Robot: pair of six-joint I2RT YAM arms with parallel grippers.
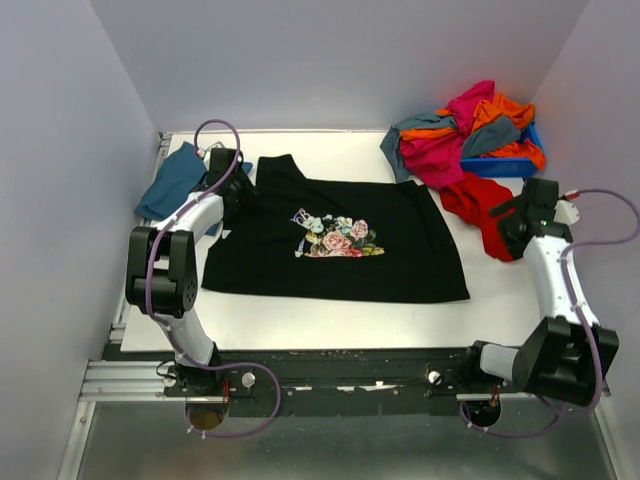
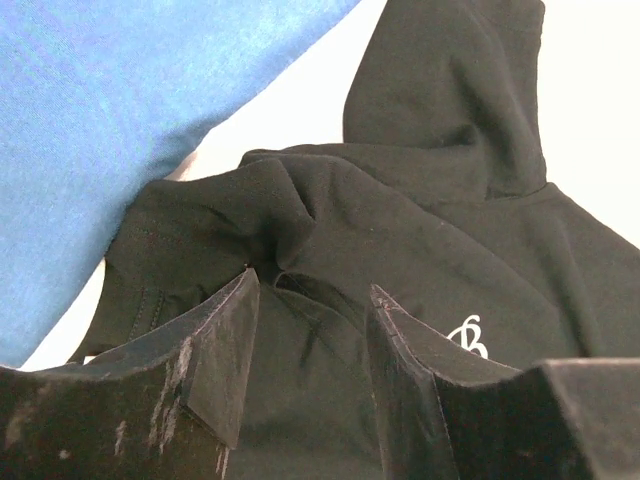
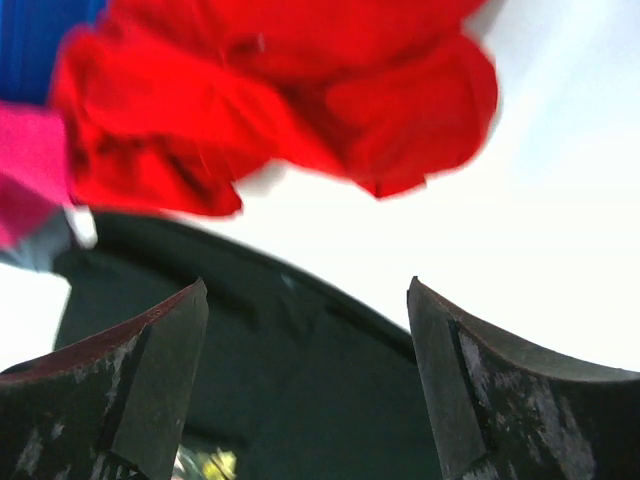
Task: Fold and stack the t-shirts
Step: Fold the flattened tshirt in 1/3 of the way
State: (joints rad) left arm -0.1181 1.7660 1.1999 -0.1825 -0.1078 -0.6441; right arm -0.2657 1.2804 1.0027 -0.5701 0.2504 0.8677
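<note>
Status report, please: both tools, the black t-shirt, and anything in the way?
Left tool open over bunched edge of black t-shirt. Right tool open, empty. Shirt spread flat, print up, not folded. Red t-shirt close by its right side.

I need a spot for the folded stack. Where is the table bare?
The widest bare strip of table runs between the near hem of the black t-shirt and the table's near edge. A smaller patch lies behind it, between the teal-blue t-shirt and the pile of t-shirts. The far right corner is crowded, red t-shirt spilling.
</note>
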